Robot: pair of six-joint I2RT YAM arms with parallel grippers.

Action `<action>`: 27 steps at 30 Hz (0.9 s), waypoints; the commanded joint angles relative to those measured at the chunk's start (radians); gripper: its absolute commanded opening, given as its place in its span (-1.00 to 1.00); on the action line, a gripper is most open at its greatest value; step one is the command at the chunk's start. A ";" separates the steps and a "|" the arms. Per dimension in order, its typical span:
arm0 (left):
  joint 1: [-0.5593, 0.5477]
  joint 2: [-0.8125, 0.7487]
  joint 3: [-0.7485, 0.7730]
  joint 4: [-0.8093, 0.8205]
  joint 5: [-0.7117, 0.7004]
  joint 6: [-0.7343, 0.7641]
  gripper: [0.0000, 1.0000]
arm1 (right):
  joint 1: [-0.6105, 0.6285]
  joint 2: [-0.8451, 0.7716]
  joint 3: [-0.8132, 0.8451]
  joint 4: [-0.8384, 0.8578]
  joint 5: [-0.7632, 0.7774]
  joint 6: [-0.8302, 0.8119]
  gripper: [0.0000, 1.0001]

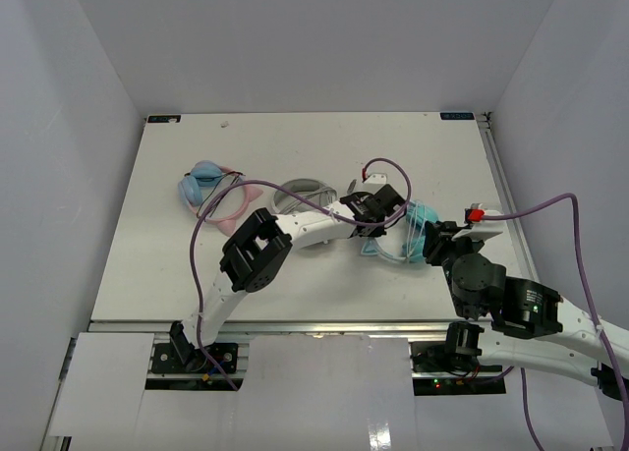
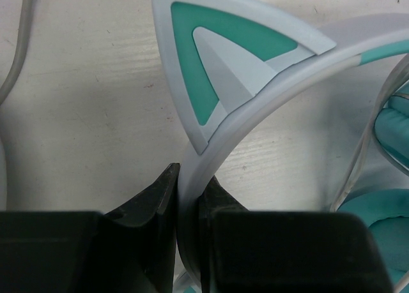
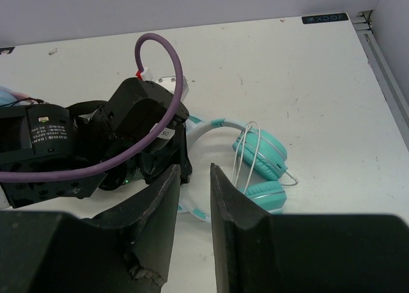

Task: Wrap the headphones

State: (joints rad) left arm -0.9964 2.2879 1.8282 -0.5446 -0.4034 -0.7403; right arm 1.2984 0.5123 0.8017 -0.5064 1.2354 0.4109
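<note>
Teal and pale-blue plastic: the headphones [image 1: 408, 237] lie right of centre in the top view, on the white table [image 1: 393, 294], well apart from the pink-and-blue pair [image 1: 208, 189] at centre left.

The left gripper [image 2: 190, 178] is clenched on the headband [image 2: 287, 82]. In the left wrist view the band runs straight down between the jaws at bottom centre, just below the cat-ear point [image 2: 217, 57].

The right gripper [image 3: 193, 178] stands released with a narrow gap and nothing in it, low in its own view and pointing at the ear cups [image 3: 265, 154].

The whitish cable [image 3: 246, 159] is draped in loose loops over the cups at centre right of that view. We can't tell if any loop is tucked in.

Risks as we judge them:
- The loops look slack, so a nudge from the right fingers could push them off the cups and undo the wrap.
- The cable is thin and close to the cups. A pinch could miss it or take cup and cable together.
- The left hold is on a narrow curved band, so a sideways pull on the cable could swivel the headphones in the jaws.
- The left arm's purple lead [image 3: 156, 36] arches just beside the work area. The two wrists are close, so they may bump or snag.
</note>
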 commanded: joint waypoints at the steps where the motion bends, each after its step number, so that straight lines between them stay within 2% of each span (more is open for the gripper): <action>1: 0.013 -0.019 0.010 0.067 0.026 -0.013 -0.64 | 0.004 -0.005 -0.001 0.023 0.053 0.022 -0.35; 5: 0.017 -0.011 0.002 0.075 0.033 -0.013 -0.56 | 0.005 -0.011 -0.002 0.023 0.052 0.022 -0.34; 9: 0.021 -0.005 -0.003 0.078 0.040 -0.014 -0.41 | 0.004 -0.015 -0.004 0.022 0.048 0.022 -0.34; 17: 0.029 0.006 -0.014 0.085 0.044 -0.014 -0.35 | 0.004 -0.021 -0.004 0.020 0.045 0.025 -0.34; 22: 0.033 0.007 -0.022 0.088 0.051 -0.013 -0.14 | 0.005 -0.027 -0.007 0.020 0.045 0.026 -0.34; 27: 0.033 0.001 -0.032 0.092 0.050 -0.013 -0.06 | 0.004 -0.028 -0.004 0.020 0.045 0.026 -0.34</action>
State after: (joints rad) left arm -0.9695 2.3032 1.8142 -0.4684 -0.3573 -0.7516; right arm 1.2984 0.4961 0.8017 -0.5068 1.2354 0.4123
